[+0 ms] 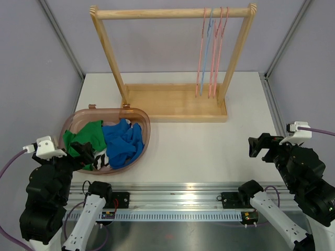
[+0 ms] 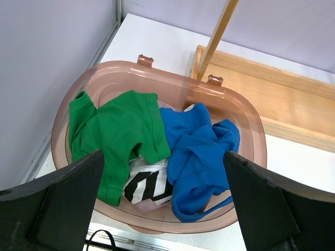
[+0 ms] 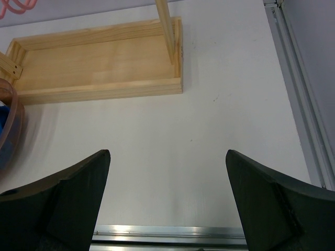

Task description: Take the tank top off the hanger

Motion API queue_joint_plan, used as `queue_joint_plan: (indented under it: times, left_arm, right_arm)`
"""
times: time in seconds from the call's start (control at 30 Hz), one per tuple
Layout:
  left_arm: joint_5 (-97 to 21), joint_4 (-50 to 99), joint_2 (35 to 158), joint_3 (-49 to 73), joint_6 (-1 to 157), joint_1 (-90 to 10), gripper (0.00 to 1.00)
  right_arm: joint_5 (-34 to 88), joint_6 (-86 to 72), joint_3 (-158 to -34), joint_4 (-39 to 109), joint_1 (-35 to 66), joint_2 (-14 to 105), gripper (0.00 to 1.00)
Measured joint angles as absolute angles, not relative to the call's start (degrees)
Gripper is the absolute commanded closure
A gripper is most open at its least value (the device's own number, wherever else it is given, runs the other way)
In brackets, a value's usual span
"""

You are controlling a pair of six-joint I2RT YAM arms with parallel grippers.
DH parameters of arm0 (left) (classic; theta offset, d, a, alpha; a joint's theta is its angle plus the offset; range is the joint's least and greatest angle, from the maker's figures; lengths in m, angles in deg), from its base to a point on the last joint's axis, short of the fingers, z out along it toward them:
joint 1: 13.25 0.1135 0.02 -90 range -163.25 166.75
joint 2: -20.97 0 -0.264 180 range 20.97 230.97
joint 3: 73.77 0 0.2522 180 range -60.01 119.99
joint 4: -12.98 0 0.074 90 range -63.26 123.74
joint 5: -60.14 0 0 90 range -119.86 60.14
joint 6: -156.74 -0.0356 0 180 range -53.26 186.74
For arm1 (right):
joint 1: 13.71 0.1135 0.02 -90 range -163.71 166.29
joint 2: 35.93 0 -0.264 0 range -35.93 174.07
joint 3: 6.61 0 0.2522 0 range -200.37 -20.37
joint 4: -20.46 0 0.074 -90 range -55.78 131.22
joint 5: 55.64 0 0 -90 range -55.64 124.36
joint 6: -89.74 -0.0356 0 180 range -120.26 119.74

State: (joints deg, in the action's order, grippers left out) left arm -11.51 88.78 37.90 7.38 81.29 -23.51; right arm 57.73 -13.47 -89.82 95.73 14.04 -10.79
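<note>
Left gripper [image 1: 85, 152] and right gripper [image 1: 259, 146] stood wide, empty. Hangers [image 1: 212, 47] on rack [image 1: 172, 12] hung bare; likely finished, best kept clear of basket [image 1: 147, 125].

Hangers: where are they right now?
In the top view, the hangers hang bunched at the right end of the wooden rack, on its top bar, close to its right post.

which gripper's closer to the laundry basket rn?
Left. The left gripper hangs open over the basket's near-left rim; the right gripper is open far to the basket's right, above bare table.
</note>
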Motion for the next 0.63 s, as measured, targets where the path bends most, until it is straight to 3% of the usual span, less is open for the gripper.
queue_joint_plan:
  times: [0.63]
  left_arm:
    - [-12.3,88.8,36.0,5.1,81.3,-23.6,0.01]
  right_arm:
    - [58.8,-12.7,-88.9,95.4,14.0,-10.5,0.01]
